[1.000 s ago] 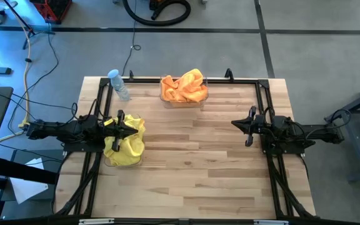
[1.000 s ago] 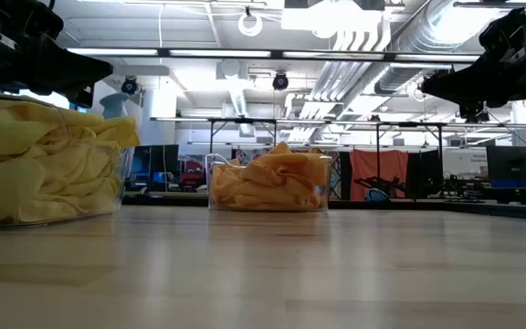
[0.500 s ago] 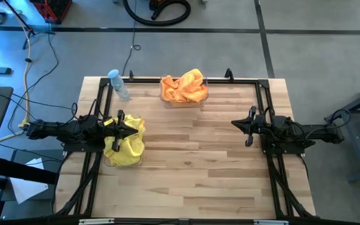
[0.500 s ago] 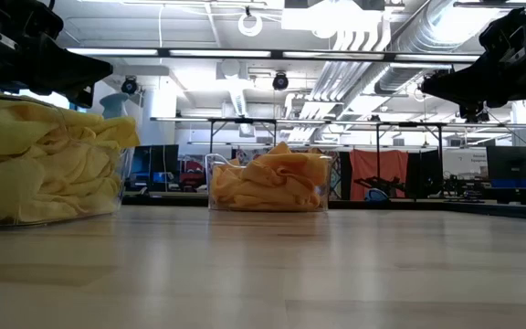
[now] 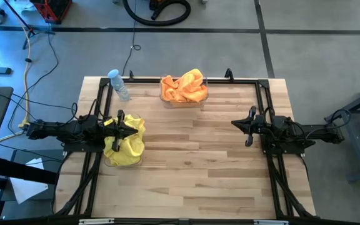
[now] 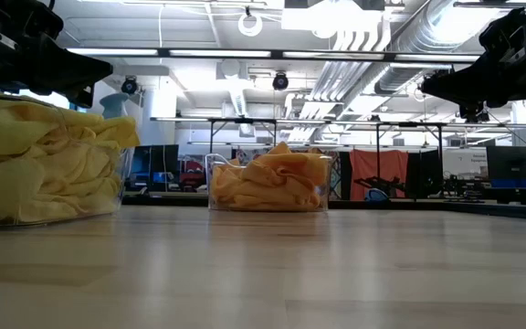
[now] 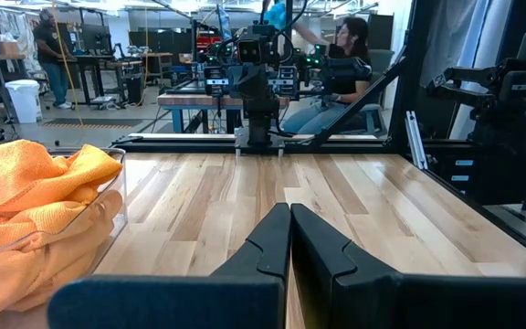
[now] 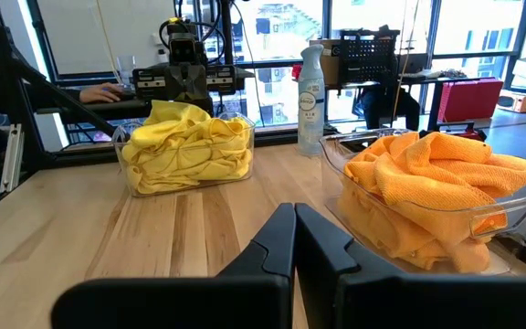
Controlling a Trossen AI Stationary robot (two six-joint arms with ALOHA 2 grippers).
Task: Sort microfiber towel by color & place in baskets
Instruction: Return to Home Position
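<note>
Yellow towels (image 5: 124, 145) fill a clear basket (image 8: 187, 179) near the table's left edge; they also show in the low view (image 6: 39, 164). Orange towels (image 5: 184, 87) fill a second clear basket (image 6: 268, 187) at the far edge, also seen in the right wrist view (image 8: 432, 187) and the left wrist view (image 7: 35, 215). My left gripper (image 5: 120, 124) hovers above the yellow basket's far part, shut and empty (image 7: 290, 219). My right gripper (image 5: 249, 130) hangs in the air near the right edge, shut and empty (image 8: 294, 219).
A clear spray bottle (image 5: 119, 84) stands at the far left corner, beside the orange basket. Black frame rails (image 5: 264, 103) run along the table's left, right and far sides. Bare wood (image 5: 192, 156) spreads between the arms. People sit at desks beyond the table (image 7: 341, 55).
</note>
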